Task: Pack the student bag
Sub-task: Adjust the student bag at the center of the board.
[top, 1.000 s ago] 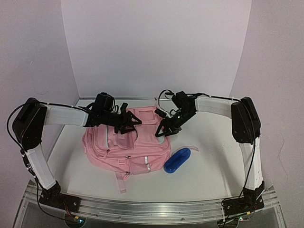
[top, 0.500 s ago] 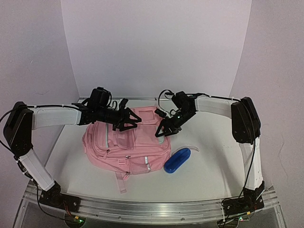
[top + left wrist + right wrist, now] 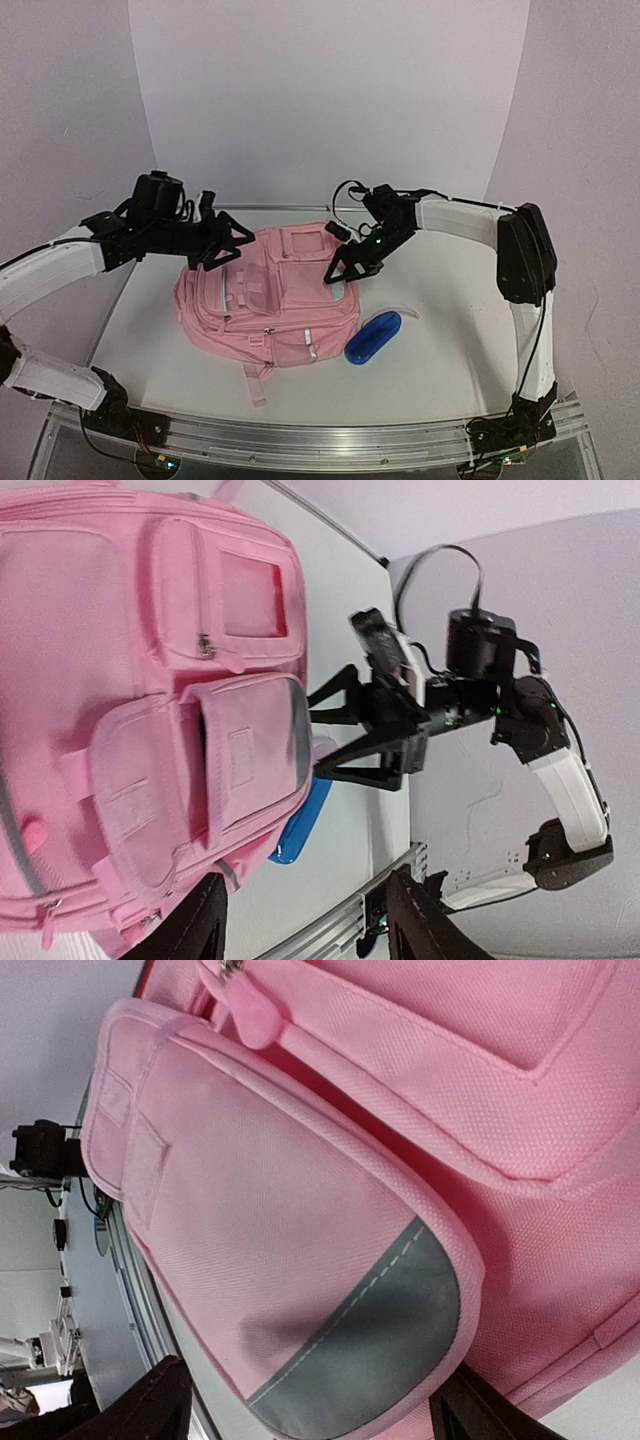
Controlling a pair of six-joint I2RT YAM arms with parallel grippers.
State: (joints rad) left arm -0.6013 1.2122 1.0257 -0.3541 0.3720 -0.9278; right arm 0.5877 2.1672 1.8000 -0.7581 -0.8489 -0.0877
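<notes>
Student bag [image 3: 270, 305] lies flat mid-surface [image 3: 440, 360], with a blue case [image 3: 373, 337] at its 4 o'clock. Both claws are spread and empty: right claw [image 3: 345, 272] over the bag's 3 o'clock side pocket, left claw [image 3: 235, 250] off its 10 o'clock corner. We'd have the right claw hold the pocket rim open before fetching the case. Since a second ago the left arm has backed off the bag toward 9 o'clock; the right has barely moved.
</notes>
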